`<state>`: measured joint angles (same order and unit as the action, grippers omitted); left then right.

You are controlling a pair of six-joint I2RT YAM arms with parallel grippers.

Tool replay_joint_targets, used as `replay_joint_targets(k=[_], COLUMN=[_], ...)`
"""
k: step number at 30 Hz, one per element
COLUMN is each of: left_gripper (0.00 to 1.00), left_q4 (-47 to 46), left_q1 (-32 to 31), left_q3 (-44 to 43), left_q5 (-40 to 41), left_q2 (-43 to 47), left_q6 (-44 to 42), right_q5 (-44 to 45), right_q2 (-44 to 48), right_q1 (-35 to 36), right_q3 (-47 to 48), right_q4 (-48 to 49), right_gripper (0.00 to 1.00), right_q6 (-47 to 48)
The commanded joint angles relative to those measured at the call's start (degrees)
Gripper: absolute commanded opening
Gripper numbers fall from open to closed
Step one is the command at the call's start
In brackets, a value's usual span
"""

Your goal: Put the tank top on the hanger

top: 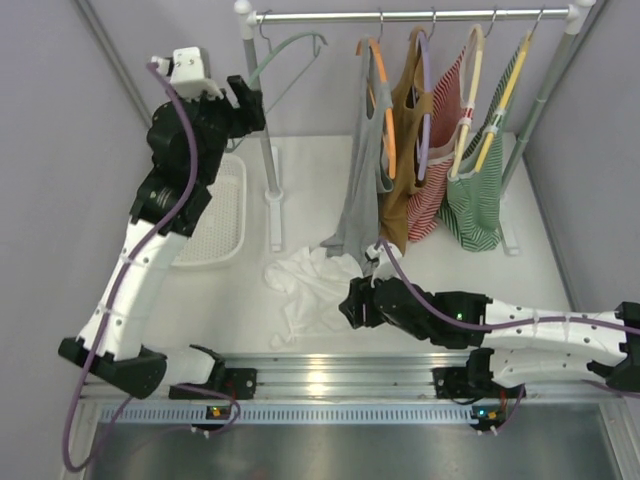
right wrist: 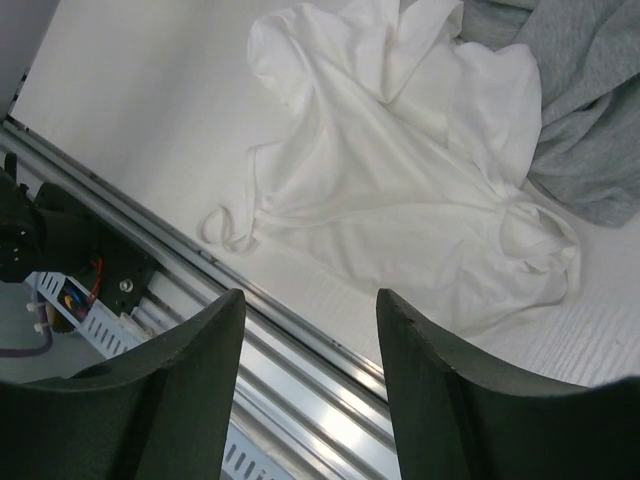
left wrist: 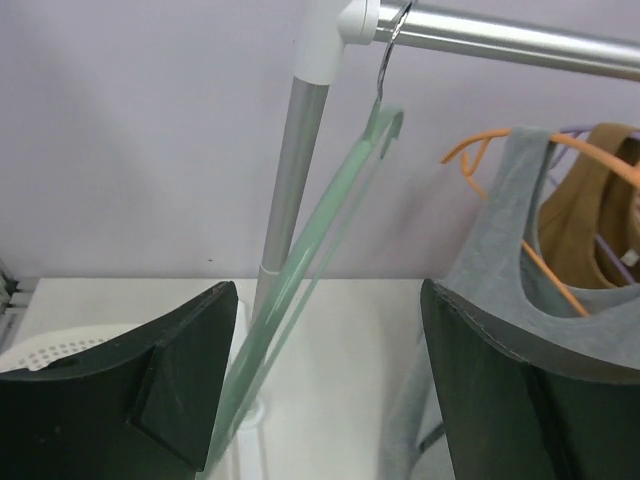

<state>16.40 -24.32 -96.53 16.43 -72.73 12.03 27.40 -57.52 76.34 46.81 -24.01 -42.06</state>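
Your left gripper [left wrist: 328, 300] stands wide open around the hanger [left wrist: 330, 215] hooked on the rail [left wrist: 500, 35]; your right gripper [right wrist: 310, 297], jaws parted and empty, hovers over the crumpled tank top [right wrist: 400, 190]

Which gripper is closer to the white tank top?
Right. The right gripper is just beside the white tank top; the left gripper is raised by the green hanger, far from it.

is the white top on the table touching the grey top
Touching. The right wrist view shows the hem of the grey top lying against the edge of the white top, with no gap between them.
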Motion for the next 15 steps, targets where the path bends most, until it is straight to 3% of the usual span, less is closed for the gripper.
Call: replay_joint_targets(k=[1,10,15], left_gripper=[0.79,0.8,0.79], left_q4=[0.5,5.7,7.1], left_q1=[1.9,6.7,7.7], left_q3=[-8.9,-14.6,-14.4], left_q5=[-0.3,-18.5,-23.1], left_q2=[-5.8,-12.6,-13.5], left_q6=[-6.8,-8.4,-8.6], right_q5=[1.3,0.6,0.6], right_q2=[2.1,3.6,4.2], right_q1=[-0.5,-0.5,-0.5], right_q3=[0.0,-1.9,-2.8], right_q4=[-0.2,0.0,-0.1], right_gripper=[0.55,0.55,0.55], right_q6=[-0.6,-1.1,-1.4])
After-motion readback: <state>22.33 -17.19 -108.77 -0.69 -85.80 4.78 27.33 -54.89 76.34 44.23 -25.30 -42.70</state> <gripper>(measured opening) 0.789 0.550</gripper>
